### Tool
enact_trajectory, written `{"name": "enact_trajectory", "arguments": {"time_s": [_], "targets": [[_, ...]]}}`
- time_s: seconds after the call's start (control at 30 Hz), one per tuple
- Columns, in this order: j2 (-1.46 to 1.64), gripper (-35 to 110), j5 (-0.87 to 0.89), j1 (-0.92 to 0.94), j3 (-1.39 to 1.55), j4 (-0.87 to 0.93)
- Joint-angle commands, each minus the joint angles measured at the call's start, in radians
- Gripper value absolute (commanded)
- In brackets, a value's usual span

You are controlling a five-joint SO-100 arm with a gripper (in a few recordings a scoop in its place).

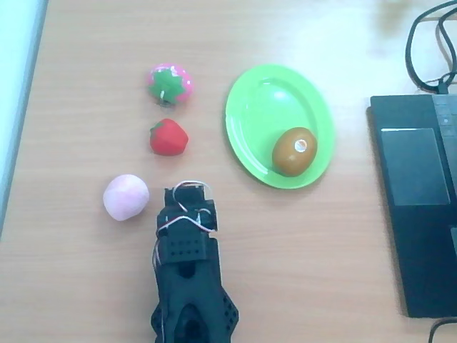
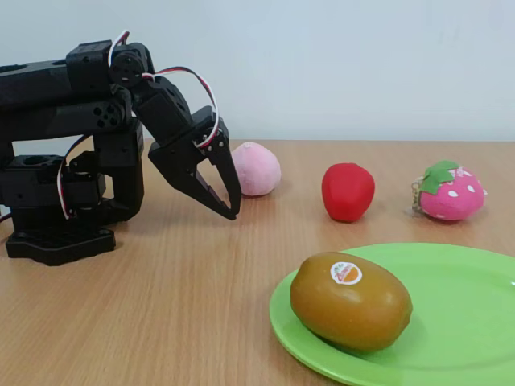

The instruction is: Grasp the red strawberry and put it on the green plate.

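Currently: grasp not begun, placing still ahead | gripper [image 2: 228, 207] empty, fingers close together, tips angled down just above the table | red strawberry [image 2: 348, 191] rests on the wood, apart from the gripper, between pale pink ball [image 2: 256, 168] and pink strawberry [image 2: 452, 191] | green plate [image 2: 451, 338] holds a brown kiwi [image 2: 351, 301].

Unreadable sticker [image 2: 346, 273] on brown fruit [image 2: 352, 302]
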Motion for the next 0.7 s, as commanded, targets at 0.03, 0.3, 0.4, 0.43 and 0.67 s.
{"name": "enact_trajectory", "arguments": {"time_s": [0.03, 0.3, 0.4, 0.43, 0.67], "targets": [[0.023, -8, -0.005, -0.023, 0.0, 0.014], [-0.153, -8, 0.008, -0.029, -0.13, -0.074], [-0.48, -8, 0.138, -0.04, -0.442, -0.077], [-0.586, -8, 0.187, -0.035, -0.56, -0.057], [-0.934, -2, 0.436, 0.061, -0.963, 0.015]]}}
